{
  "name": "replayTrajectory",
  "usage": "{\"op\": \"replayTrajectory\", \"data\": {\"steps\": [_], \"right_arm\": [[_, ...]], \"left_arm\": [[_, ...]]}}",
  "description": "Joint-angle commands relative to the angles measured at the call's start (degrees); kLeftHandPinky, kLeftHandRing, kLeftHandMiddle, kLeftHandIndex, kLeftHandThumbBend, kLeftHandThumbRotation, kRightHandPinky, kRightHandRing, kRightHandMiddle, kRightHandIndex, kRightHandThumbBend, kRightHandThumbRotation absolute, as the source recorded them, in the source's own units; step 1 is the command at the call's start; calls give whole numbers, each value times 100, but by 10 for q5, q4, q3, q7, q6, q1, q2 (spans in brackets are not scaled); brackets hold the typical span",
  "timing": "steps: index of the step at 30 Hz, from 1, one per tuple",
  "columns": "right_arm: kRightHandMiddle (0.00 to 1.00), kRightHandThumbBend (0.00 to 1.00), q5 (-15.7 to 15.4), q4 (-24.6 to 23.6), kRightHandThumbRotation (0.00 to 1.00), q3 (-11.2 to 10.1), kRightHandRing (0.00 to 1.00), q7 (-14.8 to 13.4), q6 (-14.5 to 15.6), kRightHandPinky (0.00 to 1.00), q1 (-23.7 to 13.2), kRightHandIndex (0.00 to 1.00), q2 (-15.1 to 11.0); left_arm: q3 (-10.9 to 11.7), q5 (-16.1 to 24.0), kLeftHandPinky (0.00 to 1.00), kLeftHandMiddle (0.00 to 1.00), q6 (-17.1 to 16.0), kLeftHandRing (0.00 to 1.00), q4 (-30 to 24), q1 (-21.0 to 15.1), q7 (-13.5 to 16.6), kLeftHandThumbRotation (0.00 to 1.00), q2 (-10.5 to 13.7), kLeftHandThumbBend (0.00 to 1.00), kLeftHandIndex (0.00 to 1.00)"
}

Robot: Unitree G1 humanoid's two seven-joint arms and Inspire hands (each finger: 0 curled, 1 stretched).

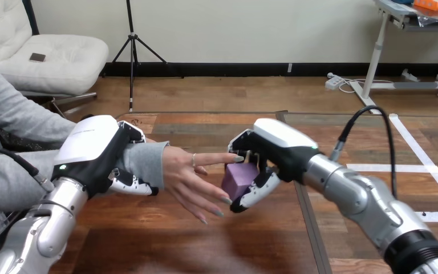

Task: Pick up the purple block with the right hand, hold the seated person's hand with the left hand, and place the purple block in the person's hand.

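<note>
Nearest the camera the wooden table [177, 245] lies as an open stretch of brown, grained board, crossed by a dark straight seam that runs away under the right forearm. The two silver forearms rise over this open wood from the bottom corners. The left hand [94, 148], with a smooth white shell on its back, is closed round the person's wrist: its black-and-white thumb curls under the near side of the soft grey sleeve and the fingers go over the far side. The person's hand [191, 171] reaches out from that grip, flat and spread, its fingertips pointing toward the view's right and held above the table. The purple block [239, 178] sits just beside those fingertips, a matte, square-edged piece held off the wood. The right hand [274, 145] has it in its grasp, thumb [259, 188] curled round its near side from below and the fingers over its far side. The person's forefinger runs along the block's top edge and touches the robot's fingertips there. Beyond both hands a further band of plank-patterned board runs to the table's straight far edge.
</note>
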Motion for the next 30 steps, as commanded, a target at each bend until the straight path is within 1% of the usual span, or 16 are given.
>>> {"op": "replayTrajectory", "data": {"steps": [1, 12, 18, 24, 27, 30], "right_arm": [[39, 77, -1, 10, 0, 0, 33, -21, -4, 28, -74, 44, 16], [41, 77, -4, 17, 0, 4, 36, -24, 0, 31, -81, 43, 35], [42, 76, 0, 18, 0, 5, 36, -22, 0, 31, -84, 43, 43], [41, 76, 1, 18, 0, 4, 36, -25, -3, 31, -86, 43, 51], [41, 76, 4, 19, 0, 2, 36, -26, -7, 31, -87, 42, 54], [41, 76, 3, 19, 0, 2, 35, -28, -8, 31, -89, 42, 56]], "left_arm": [[-3, -10, 19, 27, -32, 23, -20, -80, 22, 0, -26, 82, 29], [-2, -20, 19, 27, -18, 23, -30, -83, 1, 0, -35, 78, 28], [-2, -20, 19, 27, -16, 23, -31, -85, 0, 0, -39, 77, 28], [-4, -13, 19, 27, -13, 24, -31, -86, 7, 0, -44, 77, 28], [-5, -10, 19, 28, -15, 24, -27, -86, 16, 0, -48, 77, 29], [-6, -12, 19, 28, -23, 23, -20, -87, 20, 0, -50, 77, 29]]}}
